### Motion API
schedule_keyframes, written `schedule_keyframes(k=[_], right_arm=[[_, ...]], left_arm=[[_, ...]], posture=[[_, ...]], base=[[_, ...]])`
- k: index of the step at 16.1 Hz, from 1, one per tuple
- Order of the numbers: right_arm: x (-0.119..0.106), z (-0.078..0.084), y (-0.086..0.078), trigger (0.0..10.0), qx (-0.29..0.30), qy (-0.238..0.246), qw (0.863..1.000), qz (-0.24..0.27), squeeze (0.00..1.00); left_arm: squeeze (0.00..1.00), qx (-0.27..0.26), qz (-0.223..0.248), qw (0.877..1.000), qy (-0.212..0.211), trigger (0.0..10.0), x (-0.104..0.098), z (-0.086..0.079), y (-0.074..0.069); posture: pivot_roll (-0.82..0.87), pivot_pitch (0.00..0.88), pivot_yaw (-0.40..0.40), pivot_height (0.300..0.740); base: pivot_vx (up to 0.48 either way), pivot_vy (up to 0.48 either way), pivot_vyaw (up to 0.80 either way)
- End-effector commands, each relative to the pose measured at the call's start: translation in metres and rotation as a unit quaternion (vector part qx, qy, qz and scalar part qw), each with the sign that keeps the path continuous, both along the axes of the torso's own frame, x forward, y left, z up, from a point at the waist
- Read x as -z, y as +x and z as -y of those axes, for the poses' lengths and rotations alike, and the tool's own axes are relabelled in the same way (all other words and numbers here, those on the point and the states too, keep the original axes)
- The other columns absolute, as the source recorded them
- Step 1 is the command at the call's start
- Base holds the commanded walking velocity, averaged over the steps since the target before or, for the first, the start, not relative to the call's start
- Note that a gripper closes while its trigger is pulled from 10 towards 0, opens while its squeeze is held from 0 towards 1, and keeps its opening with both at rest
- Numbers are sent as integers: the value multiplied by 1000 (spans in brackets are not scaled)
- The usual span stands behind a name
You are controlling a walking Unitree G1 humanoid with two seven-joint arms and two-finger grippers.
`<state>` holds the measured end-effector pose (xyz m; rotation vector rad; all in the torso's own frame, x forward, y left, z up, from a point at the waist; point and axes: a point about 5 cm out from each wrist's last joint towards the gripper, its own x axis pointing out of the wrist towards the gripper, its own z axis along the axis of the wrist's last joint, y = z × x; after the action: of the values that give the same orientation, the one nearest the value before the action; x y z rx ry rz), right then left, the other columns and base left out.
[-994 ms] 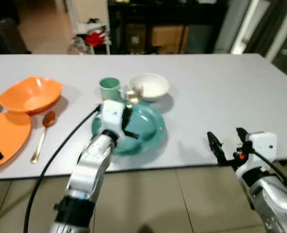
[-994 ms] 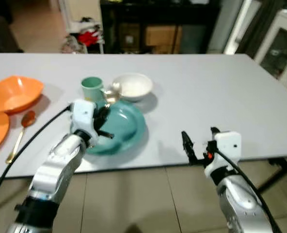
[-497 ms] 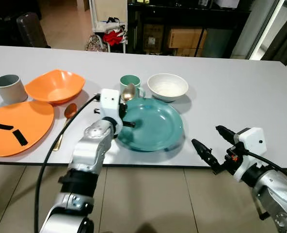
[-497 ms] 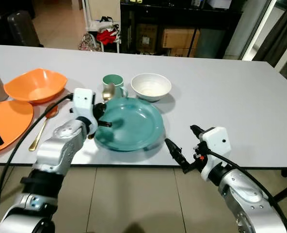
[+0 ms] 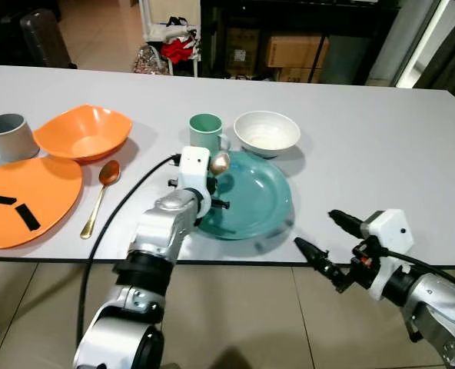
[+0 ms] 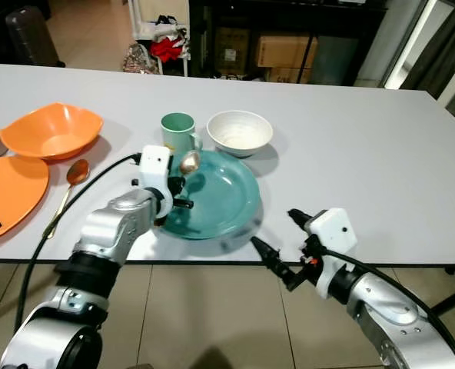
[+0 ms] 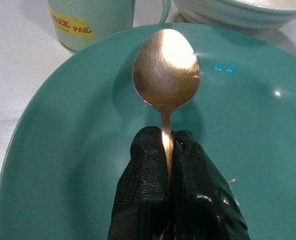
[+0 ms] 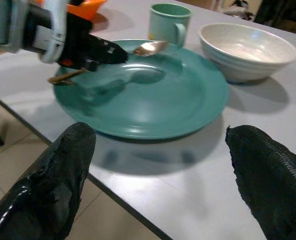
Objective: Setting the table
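A teal plate (image 5: 250, 201) lies near the table's front edge, with a teal mug (image 5: 205, 131) and a white bowl (image 5: 267, 133) just behind it. My left gripper (image 7: 167, 145) is shut on the handle of a gold spoon (image 7: 166, 72), whose bowl hovers over the plate's left part, also seen as the spoon (image 5: 219, 162). My right gripper (image 5: 327, 241) is open, off the table's front edge to the right of the plate, with nothing between its fingers (image 8: 53, 180).
At the left of the table are an orange bowl (image 5: 84, 134), an orange plate (image 5: 24, 201) with black marks, a grey cup (image 5: 4, 134) and a second spoon (image 5: 101, 194). The table's right half (image 5: 381, 154) is bare. Furniture and boxes stand behind the table.
The camera shifted. My left gripper has carried the spoon from beside the mug to over the plate's left part. My right gripper stays open, a little lower at the table edge.
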<state>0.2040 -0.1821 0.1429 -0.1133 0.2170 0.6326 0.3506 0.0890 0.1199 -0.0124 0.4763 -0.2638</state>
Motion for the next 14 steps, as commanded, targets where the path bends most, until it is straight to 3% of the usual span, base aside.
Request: schedule_keyframes(k=[1, 7, 8, 9, 10, 11, 14], right_arm=[[0, -1, -2, 10000, -7, -7, 1000, -2, 0], [1, -3, -4, 10000, -17, -14, 1000, -3, 0], [1, -3, -4, 10000, -17, -15, 1000, -3, 0], [2, -2, -4, 10000, -16, -16, 1000, -3, 0], [2, -2, -5, 10000, -16, -17, 1000, -3, 0], [3, -2, -5, 10000, -16, -17, 1000, -3, 0], [3, -2, -6, 10000, -15, -19, 1000, -3, 0]], left_arm=[[0, -4, -11, 1000, 13, 10000, 2, 3, 0], [0, -14, -20, 1000, 18, 10000, 4, 8, 1], [59, -14, -20, 1000, 18, 10000, 4, 9, 2], [165, -12, -20, 1000, 16, 10000, 3, 9, 2], [694, -12, -19, 1000, 15, 10000, 3, 10, 3], [1000, -8, -17, 1000, 12, 10000, 2, 10, 3], [1000, -9, -7, 1000, 10, 10000, -2, 12, 5]], posture=[[-47, 0, -23, 740], [-49, 0, -21, 740], [-49, 0, -21, 740], [-50, 0, -19, 740], [-50, 0, -18, 740], [-52, 0, -17, 740], [-54, 0, -15, 740]], base=[[0, 0, 0], [0, 0, 0], [0, 0, 0], [0, 0, 0], [0, 0, 0], [0, 0, 0], [0, 0, 0]])
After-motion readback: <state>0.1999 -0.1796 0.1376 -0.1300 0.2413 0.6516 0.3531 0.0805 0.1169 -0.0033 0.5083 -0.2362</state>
